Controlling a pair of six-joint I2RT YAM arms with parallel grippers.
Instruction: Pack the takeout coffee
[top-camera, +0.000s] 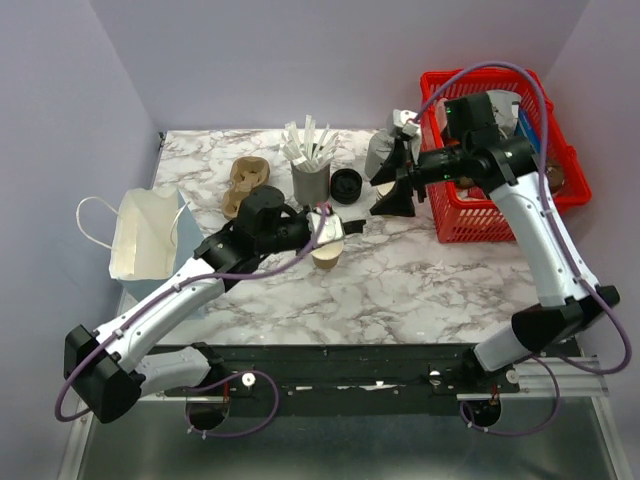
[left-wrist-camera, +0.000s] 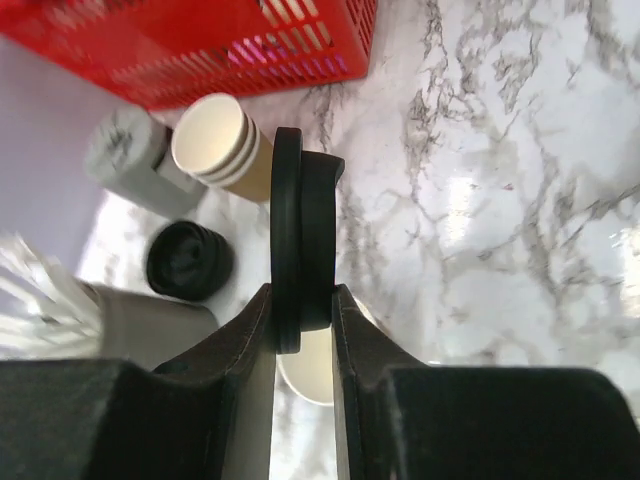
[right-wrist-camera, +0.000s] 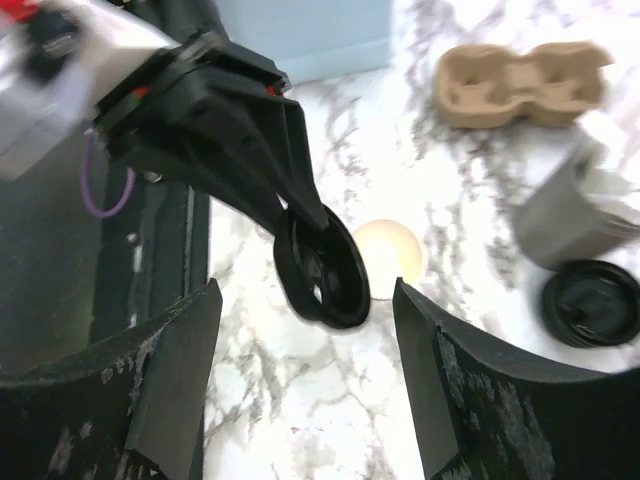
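A small tan paper cup (top-camera: 327, 256) stands open and lidless on the marble table; it also shows in the left wrist view (left-wrist-camera: 312, 367) and the right wrist view (right-wrist-camera: 392, 255). My left gripper (top-camera: 322, 226) (left-wrist-camera: 303, 292) is shut on a round black lid (left-wrist-camera: 302, 235) (right-wrist-camera: 322, 270), held on edge just above the cup's mouth. My right gripper (top-camera: 396, 198) (right-wrist-camera: 305, 288) is open and empty, a little to the right of the cup and above the table.
A lidless stack of paper cups (top-camera: 384, 158) (left-wrist-camera: 222, 146) and a stack of black lids (top-camera: 346, 185) (left-wrist-camera: 189, 260) stand behind. A grey holder of white sticks (top-camera: 310, 178), a tan cup carrier (top-camera: 245, 183), a white paper bag (top-camera: 145, 235) and a red basket (top-camera: 490, 160) surround them.
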